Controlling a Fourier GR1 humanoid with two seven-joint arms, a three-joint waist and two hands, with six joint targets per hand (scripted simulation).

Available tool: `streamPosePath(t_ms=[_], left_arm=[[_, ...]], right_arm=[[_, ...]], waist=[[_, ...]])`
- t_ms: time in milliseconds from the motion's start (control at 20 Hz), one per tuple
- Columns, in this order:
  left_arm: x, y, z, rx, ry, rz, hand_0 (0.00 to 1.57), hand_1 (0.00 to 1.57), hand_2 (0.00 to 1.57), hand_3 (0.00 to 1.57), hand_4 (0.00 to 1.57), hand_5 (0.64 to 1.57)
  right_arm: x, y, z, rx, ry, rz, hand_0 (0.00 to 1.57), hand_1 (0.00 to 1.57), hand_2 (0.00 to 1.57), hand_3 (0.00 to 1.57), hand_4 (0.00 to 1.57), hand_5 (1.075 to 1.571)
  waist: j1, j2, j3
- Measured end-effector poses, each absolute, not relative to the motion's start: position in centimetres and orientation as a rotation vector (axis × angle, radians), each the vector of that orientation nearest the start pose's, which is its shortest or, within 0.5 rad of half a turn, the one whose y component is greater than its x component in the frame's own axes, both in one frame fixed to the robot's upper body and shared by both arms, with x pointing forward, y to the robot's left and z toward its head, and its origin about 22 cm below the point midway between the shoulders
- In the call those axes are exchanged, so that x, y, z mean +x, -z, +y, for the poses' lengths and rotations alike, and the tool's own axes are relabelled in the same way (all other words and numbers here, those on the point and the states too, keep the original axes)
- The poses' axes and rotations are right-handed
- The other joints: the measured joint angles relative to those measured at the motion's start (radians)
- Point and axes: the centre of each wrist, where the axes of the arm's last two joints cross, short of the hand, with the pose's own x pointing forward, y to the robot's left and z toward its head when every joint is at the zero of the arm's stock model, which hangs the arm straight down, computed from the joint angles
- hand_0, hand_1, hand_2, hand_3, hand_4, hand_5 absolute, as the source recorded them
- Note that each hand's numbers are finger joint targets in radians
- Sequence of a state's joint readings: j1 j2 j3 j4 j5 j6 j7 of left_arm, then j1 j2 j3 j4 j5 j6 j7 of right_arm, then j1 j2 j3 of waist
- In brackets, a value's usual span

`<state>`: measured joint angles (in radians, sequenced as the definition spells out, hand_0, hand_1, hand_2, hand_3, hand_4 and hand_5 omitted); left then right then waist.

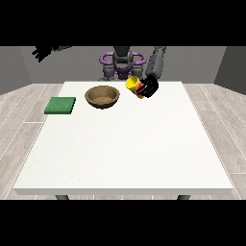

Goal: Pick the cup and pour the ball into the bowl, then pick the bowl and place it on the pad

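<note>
The hand at the view's right [149, 87] grips the tilted yellow cup [132, 84] beside the bowl [102, 96].

- cup [132, 84] is bright yellow
- bowl [102, 96] is brown, kinda woody
- pad [60, 105] is plain green
- tabletop [125, 144] is white
- both hands are black

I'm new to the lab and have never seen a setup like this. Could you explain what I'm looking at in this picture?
The camera stands across a white table and faces a humanoid robot at the far edge. On the table lie a green pad and a brown bowl. The hand at the view's right is curled round a yellow cup, held tilted above the table, beside the bowl. The hand at the view's left is raised off to the side, holding nothing. I cannot see a ball.
</note>
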<state>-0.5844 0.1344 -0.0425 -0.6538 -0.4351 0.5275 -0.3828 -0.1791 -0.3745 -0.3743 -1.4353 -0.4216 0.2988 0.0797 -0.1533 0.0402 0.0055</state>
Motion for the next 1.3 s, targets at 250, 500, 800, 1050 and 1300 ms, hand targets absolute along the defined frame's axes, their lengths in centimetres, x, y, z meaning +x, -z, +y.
streamPosePath(t_ms=[250,500,800,1050,1300], left_arm=[[37.1,3.7,18.4,0.906,0.788,-1.614,1.36,1.36,1.57,1.57,1.46,1.535],[38.0,2.3,12.9,1.000,0.955,-1.551,1.36,1.36,1.57,1.57,1.47,1.531],[38.8,-0.6,7.9,1.171,1.154,-1.471,1.37,1.37,1.57,1.57,1.31,1.563],[39.4,-2.3,5.7,1.405,1.322,-1.385,1.40,1.40,1.57,1.57,1.04,1.571],[38.9,-3.4,3.8,1.556,1.482,-1.280,0.27,0.27,1.26,1.55,1.04,1.571]], right_arm=[[27.0,-5.7,-39.7,0.058,0.094,-1.626,0.00,0.00,0.00,0.00,0.68,1.559],[26.4,-4.5,-42.2,0.049,0.120,-1.601,0.00,0.00,0.00,0.00,0.68,1.556],[27.1,-2.9,-41.6,0.061,0.123,-1.570,0.00,0.00,0.00,0.15,0.70,1.557],[27.9,-2.7,-41.1,0.081,0.109,-1.566,0.00,0.00,0.00,0.26,0.69,1.554],[29.4,-2.3,-39.3,0.107,0.099,-1.565,0.00,0.00,0.00,0.33,0.69,1.552]], waist=[[0.007,-0.050,-0.0002],[0.028,-0.073,-0.0017],[0.027,-0.093,-0.0028],[0.009,-0.100,-0.0033],[-0.017,-0.104,-0.0040]])
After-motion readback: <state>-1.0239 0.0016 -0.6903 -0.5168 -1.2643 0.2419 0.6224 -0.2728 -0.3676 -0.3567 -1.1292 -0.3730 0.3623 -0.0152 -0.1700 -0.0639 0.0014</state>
